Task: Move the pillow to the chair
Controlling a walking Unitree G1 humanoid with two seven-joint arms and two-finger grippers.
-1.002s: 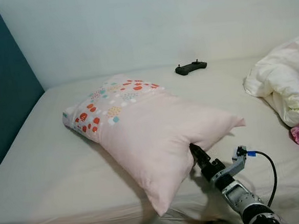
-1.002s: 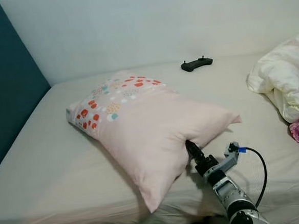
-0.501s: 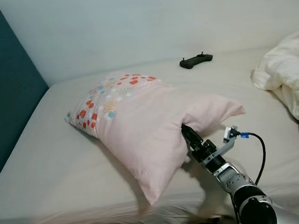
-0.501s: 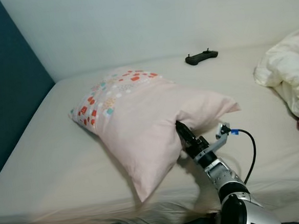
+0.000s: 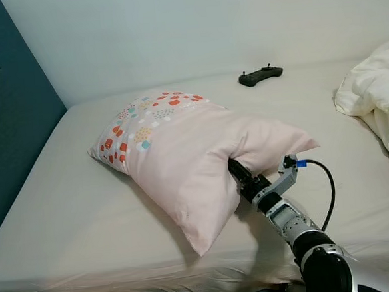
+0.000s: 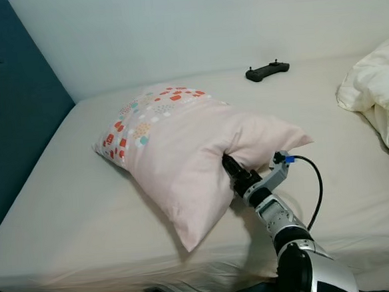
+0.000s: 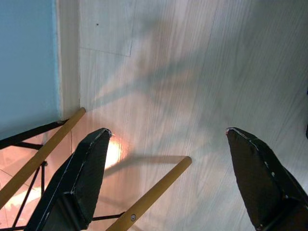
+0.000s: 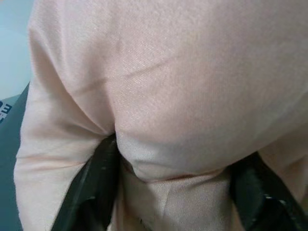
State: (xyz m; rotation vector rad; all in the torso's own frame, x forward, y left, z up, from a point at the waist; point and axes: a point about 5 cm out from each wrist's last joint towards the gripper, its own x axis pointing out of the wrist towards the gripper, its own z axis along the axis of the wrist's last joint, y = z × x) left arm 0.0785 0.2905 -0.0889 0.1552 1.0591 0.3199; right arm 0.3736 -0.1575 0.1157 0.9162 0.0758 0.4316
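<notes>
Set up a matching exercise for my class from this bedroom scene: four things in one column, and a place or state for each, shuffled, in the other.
Things:
1. pillow
2. black controller
3. white duvet
4. left gripper

Places or states:
A. bunched at the bed's right side
B. open above a wooden floor
C. pinched by the right gripper
D. on the mattress by the wall

Pairs: 1-C, 2-D, 3-A, 4-B

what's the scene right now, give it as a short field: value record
pillow: pink with a dotted end, lying on the bed, near edge pinched in
right gripper: pushed into the pillow's near edge, fabric bulging between its fingers
left gripper: open, pointing at wood floor beside wooden chair legs
bed: beige sheet
controller: black, near the wall
duvet: white, bunched on the right
</notes>
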